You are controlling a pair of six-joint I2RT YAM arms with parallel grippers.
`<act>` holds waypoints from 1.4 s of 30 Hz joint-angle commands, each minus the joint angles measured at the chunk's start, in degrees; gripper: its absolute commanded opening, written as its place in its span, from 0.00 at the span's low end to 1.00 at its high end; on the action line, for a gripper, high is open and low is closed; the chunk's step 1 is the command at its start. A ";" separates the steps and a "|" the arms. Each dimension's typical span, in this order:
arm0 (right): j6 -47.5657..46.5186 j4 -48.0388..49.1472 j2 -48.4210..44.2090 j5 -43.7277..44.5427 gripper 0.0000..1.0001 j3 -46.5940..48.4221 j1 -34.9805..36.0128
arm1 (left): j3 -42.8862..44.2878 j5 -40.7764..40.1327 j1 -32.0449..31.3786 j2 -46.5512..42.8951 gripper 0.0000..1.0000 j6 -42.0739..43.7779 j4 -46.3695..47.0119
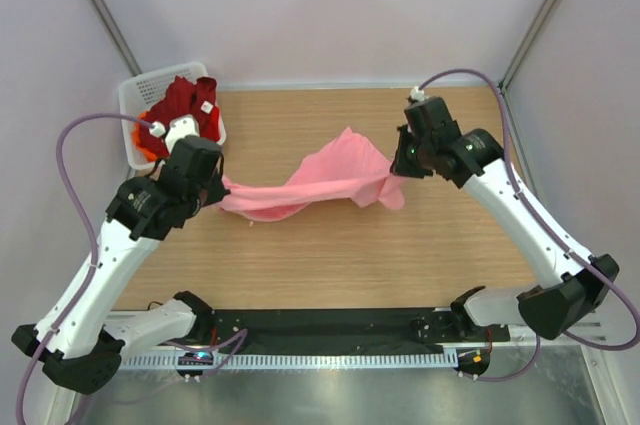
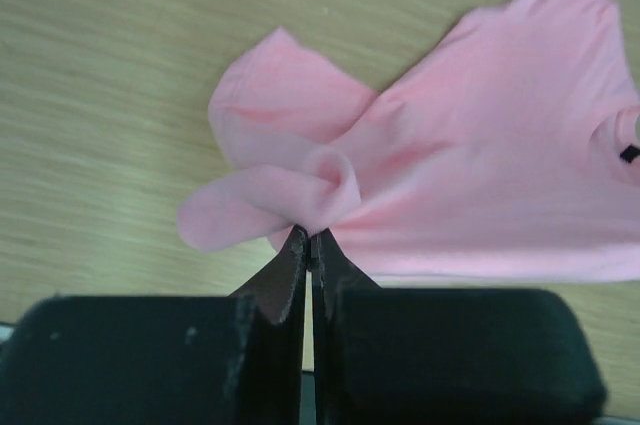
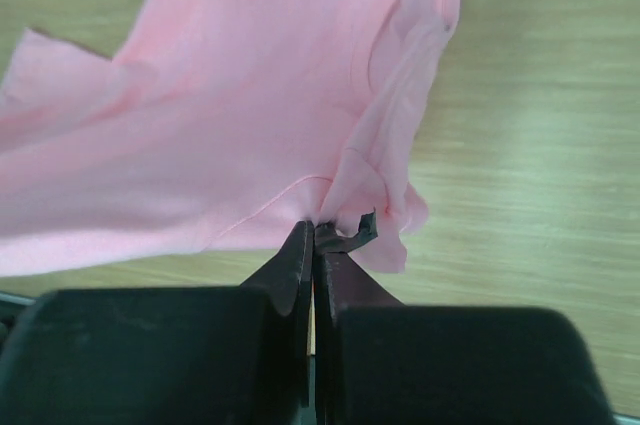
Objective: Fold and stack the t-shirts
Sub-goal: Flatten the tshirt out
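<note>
The top camera sits high behind my bases, looking down and forward over the whole table [image 1: 330, 255], both arms in frame, my left one on the left. The left wrist camera sits right behind my left gripper [image 2: 308, 237], sighting along the closed fingers, close in, angled down at the wood. The right wrist camera does the same behind my right gripper [image 3: 313, 230]. All three share the light pink t-shirt [image 1: 320, 180]: each wrist view catches one end up close, the top view the full span.
</note>
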 commanded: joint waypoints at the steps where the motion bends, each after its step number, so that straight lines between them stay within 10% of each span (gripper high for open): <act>1: -5.07 -4.75 4.74 4.41 0.01 11.26 -1.67 | 8.25 -7.37 0.36 4.43 0.00 7.02 5.03; 9: -8.60 -17.75 11.18 4.77 0.01 35.55 -2.38 | 27.26 -8.00 0.45 14.03 0.00 14.43 4.43; 19: 0.45 -21.11 -8.50 -7.86 0.01 1.75 -2.47 | -5.06 5.61 0.45 -0.90 0.00 0.72 -2.61; 25: -1.46 -15.49 -3.61 -7.10 0.01 -7.50 -2.47 | -15.02 15.46 0.45 8.02 0.00 1.85 3.28; 35: -5.78 -8.98 10.82 5.46 0.03 -11.65 -3.52 | -6.75 16.44 0.63 21.86 0.66 5.90 3.82; 42: -7.10 -10.30 11.79 8.90 0.34 -10.42 -3.79 | -17.55 19.50 6.32 9.30 0.67 -0.07 3.63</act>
